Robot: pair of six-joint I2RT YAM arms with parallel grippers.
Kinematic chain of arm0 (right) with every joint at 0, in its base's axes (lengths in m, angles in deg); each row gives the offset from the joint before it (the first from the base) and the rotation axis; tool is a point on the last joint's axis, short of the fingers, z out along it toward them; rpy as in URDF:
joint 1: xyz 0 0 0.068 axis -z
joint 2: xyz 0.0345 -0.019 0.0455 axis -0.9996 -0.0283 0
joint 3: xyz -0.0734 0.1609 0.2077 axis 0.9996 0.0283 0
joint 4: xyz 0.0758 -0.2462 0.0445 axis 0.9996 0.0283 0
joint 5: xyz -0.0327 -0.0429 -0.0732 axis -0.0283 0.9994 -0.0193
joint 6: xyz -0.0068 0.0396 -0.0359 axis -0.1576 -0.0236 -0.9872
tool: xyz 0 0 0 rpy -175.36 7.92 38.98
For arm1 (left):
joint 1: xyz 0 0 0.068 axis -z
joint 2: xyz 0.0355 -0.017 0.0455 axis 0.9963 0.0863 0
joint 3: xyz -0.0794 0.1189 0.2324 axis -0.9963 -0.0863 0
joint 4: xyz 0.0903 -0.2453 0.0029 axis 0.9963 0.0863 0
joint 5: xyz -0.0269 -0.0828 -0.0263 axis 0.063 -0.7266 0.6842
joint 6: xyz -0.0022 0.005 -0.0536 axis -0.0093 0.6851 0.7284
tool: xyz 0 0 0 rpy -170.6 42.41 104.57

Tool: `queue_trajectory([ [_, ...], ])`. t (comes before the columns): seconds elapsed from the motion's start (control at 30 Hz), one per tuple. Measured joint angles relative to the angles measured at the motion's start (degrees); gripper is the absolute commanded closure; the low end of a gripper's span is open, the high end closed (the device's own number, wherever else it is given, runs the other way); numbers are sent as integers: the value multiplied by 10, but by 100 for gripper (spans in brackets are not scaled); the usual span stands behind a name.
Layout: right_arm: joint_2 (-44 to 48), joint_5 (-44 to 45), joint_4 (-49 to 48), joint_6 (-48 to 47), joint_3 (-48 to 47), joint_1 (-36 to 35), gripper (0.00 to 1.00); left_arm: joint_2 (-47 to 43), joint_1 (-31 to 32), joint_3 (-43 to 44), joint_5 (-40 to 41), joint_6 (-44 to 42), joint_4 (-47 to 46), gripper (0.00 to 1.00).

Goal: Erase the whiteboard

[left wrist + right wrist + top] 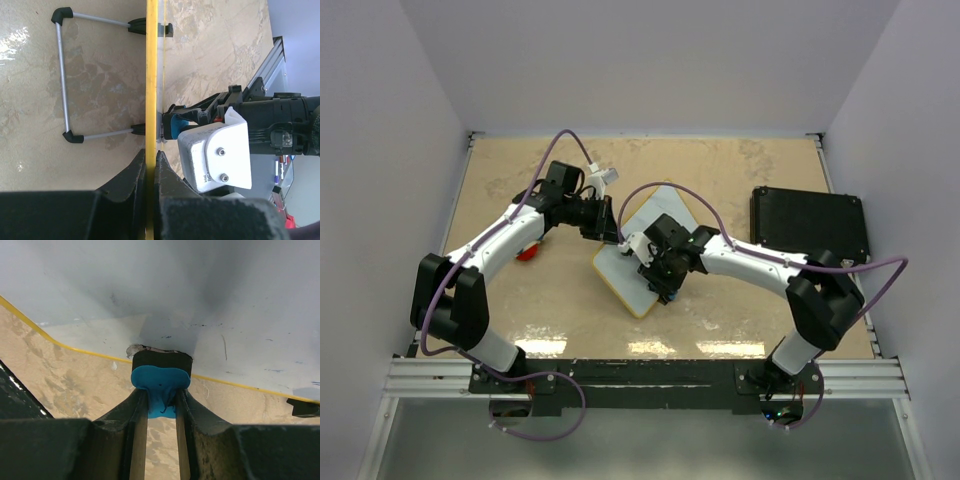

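The whiteboard (626,276) lies mid-table, white with a thin yellow frame. In the left wrist view I see it edge-on as a yellow strip (151,75), with its wire stand (62,80) folded out on the left. My left gripper (151,161) is shut on that yellow edge; from above it (610,237) sits at the board's left side. My right gripper (161,396) is shut on a blue eraser (161,377) whose black felt presses on the board's surface (175,290) near the yellow frame. From above the right gripper (660,276) is over the board. Faint blue marks (272,371) remain on the right.
A black rectangular case (810,225) lies at the right of the table. A small red object (527,252) sits under the left arm. White walls enclose the table on three sides, and a metal rail (640,375) runs along the near edge.
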Motion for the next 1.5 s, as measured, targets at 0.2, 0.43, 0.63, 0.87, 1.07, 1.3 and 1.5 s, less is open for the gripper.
queue_trajectory([
  [0.2,13,0,-22,30,-2,0,100,0,0,0,0,0,-1,100],
  [0.43,21,0,-50,50,-15,2,100,0,0,0,0,0,-2,100],
  [0.63,21,-7,-57,48,-17,30,100,0,0,-1,1,0,-3,100],
  [0.87,20,4,-63,3,-14,110,100,-1,0,-2,0,0,-4,100],
  [1.07,18,9,-60,-17,15,116,100,-1,0,-2,0,0,-4,100],
  [1.3,0,3,-40,-23,18,120,100,-1,0,-2,0,0,-4,100],
  [1.5,-17,-5,-7,-23,-17,135,100,-1,0,-2,0,0,-4,100],
])
